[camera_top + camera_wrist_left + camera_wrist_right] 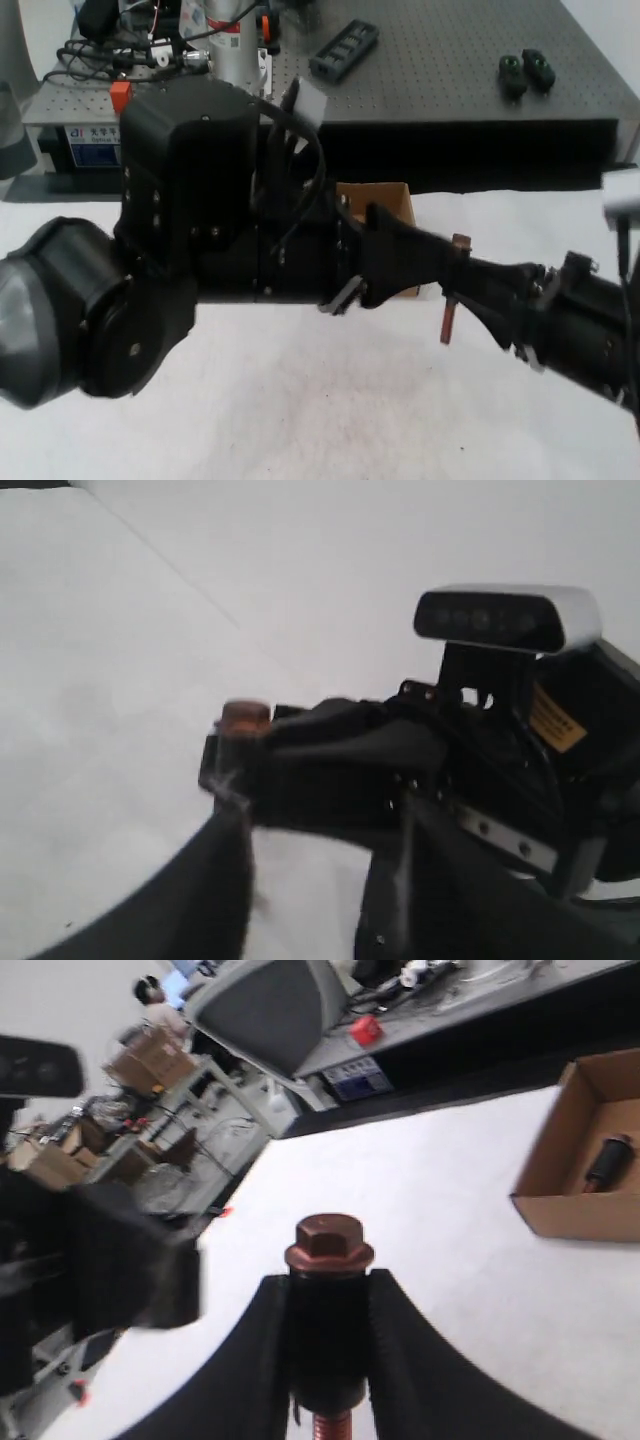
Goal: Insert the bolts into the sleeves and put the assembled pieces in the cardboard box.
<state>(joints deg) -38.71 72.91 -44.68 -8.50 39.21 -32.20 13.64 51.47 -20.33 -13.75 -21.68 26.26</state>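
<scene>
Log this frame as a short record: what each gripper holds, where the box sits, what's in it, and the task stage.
right gripper: shut on a black sleeve with a copper-headed bolt through it, head up, above the white cloth
left gripper: open, close to the held piece; contact cannot be told
cardboard box: on the cloth, open top, one assembled piece lying inside
stage: held piece assembled, not yet in the box

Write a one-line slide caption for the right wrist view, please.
The right jaws grip a sleeve with a bolt through it; the box beyond holds one finished piece.
</scene>
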